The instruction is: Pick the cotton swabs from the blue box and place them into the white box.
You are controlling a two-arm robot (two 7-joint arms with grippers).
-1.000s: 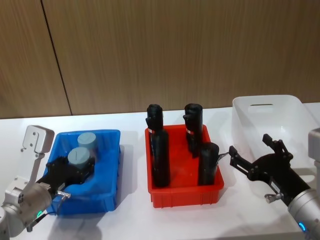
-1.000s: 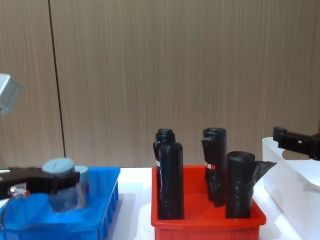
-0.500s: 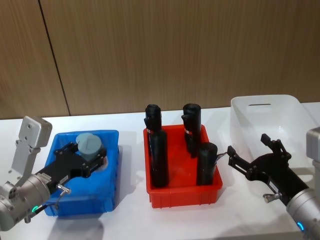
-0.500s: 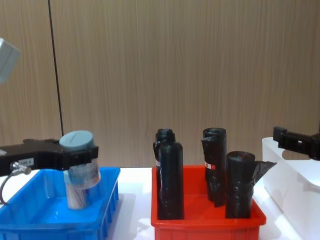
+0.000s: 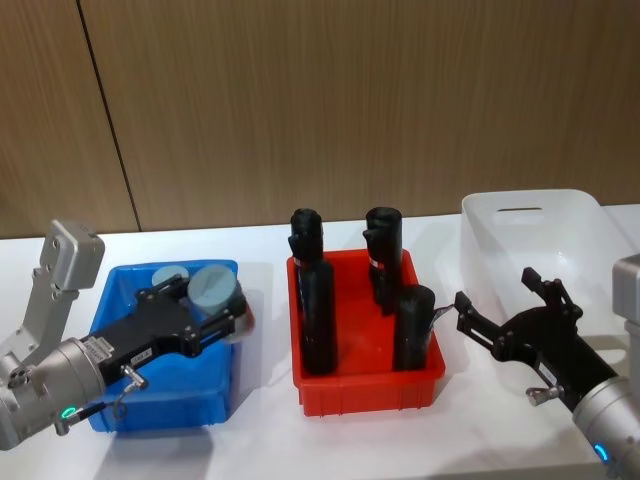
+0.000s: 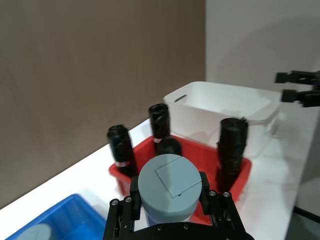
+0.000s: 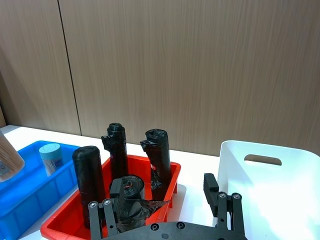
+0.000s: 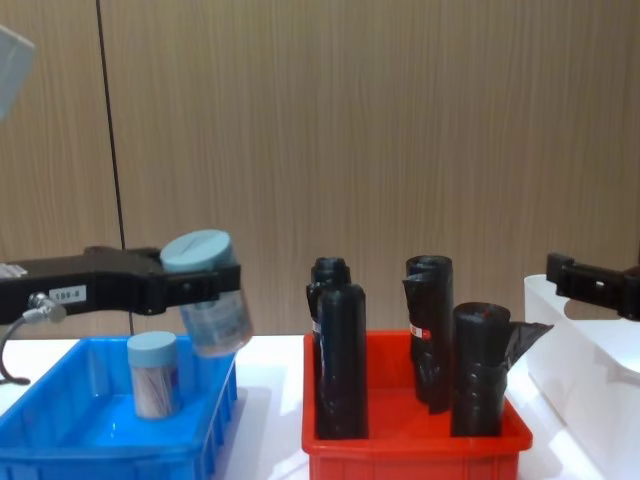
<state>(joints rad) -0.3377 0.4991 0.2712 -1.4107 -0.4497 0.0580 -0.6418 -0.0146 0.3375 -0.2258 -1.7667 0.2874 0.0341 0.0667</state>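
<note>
The left pincer (image 5: 207,305) is clenched on one clear cylindrical cotton swab jar (image 8: 215,318) with a pale blue-grey lid. The jar is near upright, above the 3 o'clock rim of the shallow blue plastic box (image 5: 228,385). The translucent white box (image 5: 575,230) lies at 3 o'clock, beyond the red bin (image 5: 370,385). The right pincer (image 5: 496,287) hangs released beside it.
</note>
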